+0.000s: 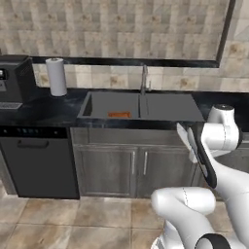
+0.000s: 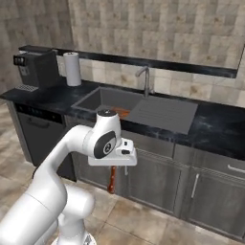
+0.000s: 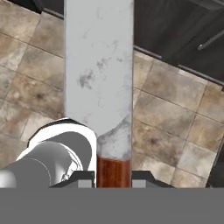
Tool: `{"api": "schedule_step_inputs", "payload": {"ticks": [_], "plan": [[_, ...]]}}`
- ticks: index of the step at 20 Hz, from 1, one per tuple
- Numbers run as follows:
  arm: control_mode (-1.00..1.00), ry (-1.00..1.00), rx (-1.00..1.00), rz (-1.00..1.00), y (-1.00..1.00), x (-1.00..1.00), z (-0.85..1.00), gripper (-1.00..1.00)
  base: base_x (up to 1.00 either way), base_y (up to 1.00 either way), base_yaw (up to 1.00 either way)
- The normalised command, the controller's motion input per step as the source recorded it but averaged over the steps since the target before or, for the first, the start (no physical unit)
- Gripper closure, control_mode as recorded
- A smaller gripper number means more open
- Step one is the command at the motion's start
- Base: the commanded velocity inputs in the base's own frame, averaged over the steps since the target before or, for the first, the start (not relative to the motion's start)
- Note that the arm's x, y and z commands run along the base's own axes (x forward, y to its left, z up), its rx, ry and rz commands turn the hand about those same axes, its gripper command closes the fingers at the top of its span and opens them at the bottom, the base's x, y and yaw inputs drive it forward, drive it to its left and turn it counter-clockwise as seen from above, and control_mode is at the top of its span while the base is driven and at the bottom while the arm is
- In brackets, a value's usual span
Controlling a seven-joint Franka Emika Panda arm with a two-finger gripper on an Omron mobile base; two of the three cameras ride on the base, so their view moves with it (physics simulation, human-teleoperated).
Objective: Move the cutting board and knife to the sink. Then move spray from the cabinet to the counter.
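The knife, a small kitchen blade of silver steel with a reddish-brown wooden handle (image 3: 113,171), sits clenched in the jaws of the two-finger gripper (image 3: 113,180); in the hand view its grey blade runs up the middle of the frame over the tan floor tiles, and in the right base view something reddish-brown hangs below the hand, in front of the lower cupboards.

From the left, a black coffee machine (image 1: 16,80) stands on the black marble-look desk (image 1: 53,109), then a white paper towel roll (image 1: 57,77), then the dark grey single-basin sink (image 1: 168,108) with its slim metal faucet (image 1: 144,78).

A flat reddish-brown wooden cutting board (image 1: 119,115) shows as an orange-brown strip at the near wall of the basin, so I judge that part done. The knife is lifted but not yet in the sink. After that, the spray bottle's move from cabinet to desk remains.

The coffee machine has a small lit panel, too blurred to read; I can make out no brands or labels elsewhere.
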Motion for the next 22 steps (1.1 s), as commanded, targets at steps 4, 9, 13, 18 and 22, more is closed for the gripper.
{"api": "schedule_step_inputs", "payload": {"ticks": [4,9,13,18,22], "plan": [[1.0,0.0,0.0,0.0,0.0,0.0,0.0,1.0,0.83,0.19,0.1],[1.0,0.0,0.0,0.0,0.0,0.0,0.0,1.0,0.69,0.46,0.11],[1.0,0.0,0.0,0.0,0.0,0.0,0.0,1.0,0.74,0.36,0.14],[1.0,0.0,0.0,0.0,0.0,0.0,0.0,1.0,0.83,0.32,0.1],[1.0,0.0,0.0,0.0,0.0,0.0,0.0,1.0,0.83,0.23,0.08]]}}
